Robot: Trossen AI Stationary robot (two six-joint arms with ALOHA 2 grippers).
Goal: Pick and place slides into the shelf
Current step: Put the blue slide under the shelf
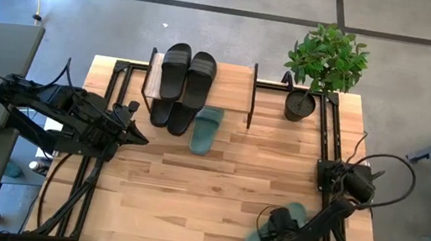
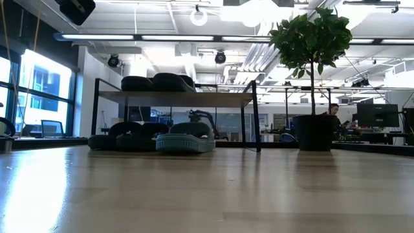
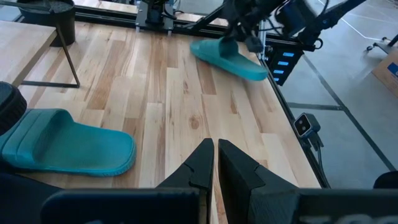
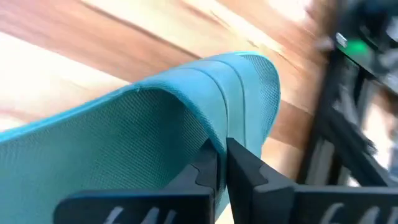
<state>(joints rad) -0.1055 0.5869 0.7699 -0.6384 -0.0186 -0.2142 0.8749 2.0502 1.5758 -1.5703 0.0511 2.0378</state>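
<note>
Slide (image 4: pixel 155 124) in right end effector (image 4: pixel 221 163)

Two matte black arms are seen at the table (image 1: pixel 217 171). Black cables are looped beside each. The left end effector (image 3: pixel 214 163) is formed of two dark wedge-shaped fingers.

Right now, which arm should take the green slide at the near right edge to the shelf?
Right. The right gripper is already closed on that green slide at the table's near right edge. The left gripper is shut and empty at the left side, nearer the shelf but far from this slide.
</note>
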